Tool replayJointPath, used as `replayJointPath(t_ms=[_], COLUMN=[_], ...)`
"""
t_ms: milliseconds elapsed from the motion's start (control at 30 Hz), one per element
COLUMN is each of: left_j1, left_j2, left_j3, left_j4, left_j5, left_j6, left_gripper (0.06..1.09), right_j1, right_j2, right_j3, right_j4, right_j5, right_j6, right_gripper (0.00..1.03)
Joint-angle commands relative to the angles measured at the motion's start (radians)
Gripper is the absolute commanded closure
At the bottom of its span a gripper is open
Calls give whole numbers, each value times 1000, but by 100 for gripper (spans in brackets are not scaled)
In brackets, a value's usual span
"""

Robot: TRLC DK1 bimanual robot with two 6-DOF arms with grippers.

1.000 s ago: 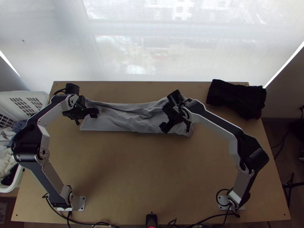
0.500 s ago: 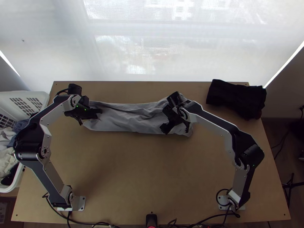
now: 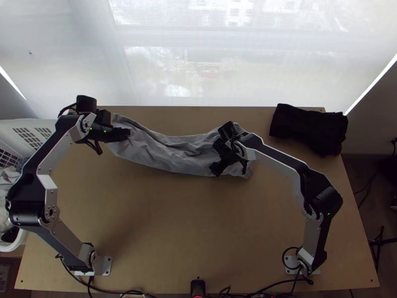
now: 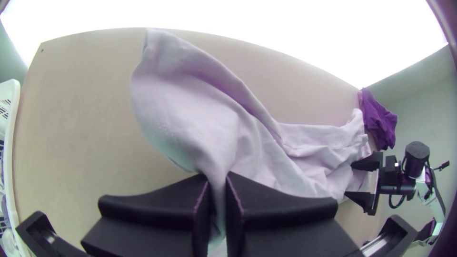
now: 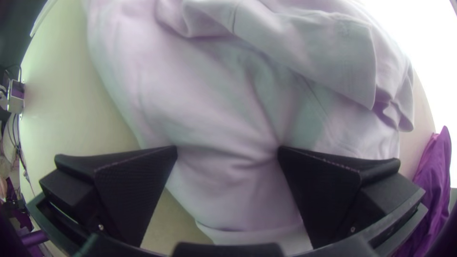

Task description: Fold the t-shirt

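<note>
Pinching the t-shirt's (image 3: 166, 153) 9 o'clock end, left gripper (image 4: 218, 180) could drag folds askew, as right gripper (image 5: 228, 151), spread open toward 3 o'clock, may not anchor it.

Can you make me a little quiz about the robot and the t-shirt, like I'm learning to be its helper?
1. True or false: the left hand is gripping the grey t-shirt.

2. Where is the dark cloth?
a) In the basket
b) At the table's far right corner
c) Under the right hand

3. Fill in the missing word: the right hand is at the t-shirt, and its two fingers are spread ____.

Key: 1 true; 2 b; 3 apart
</note>
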Motion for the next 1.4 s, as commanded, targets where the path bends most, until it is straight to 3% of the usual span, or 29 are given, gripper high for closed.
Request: replayJointPath(t_ms=[0, 400, 667, 1033, 1367], left_j1=[-35, -181, -307, -520, -661], left_j2=[-59, -53, -16, -1, 99], left_j3=[80, 187, 233, 233, 252], left_j4=[-23, -6, 46, 191, 334], left_j5=[39, 90, 94, 91, -8], left_j6=[-13, -67, -98, -193, -134], left_gripper=[105, 105, 105, 105, 105], right_j1=[2, -3, -55, -169, -201], right_j2=[23, -159, -275, -456, -508], right_j3=[-2, 28, 130, -19, -90], right_j4=[-4, -24, -205, -240, -248], right_j5=[7, 12, 10, 10, 10], right_j6=[10, 63, 86, 91, 91], right_gripper=[4, 4, 4, 4, 4])
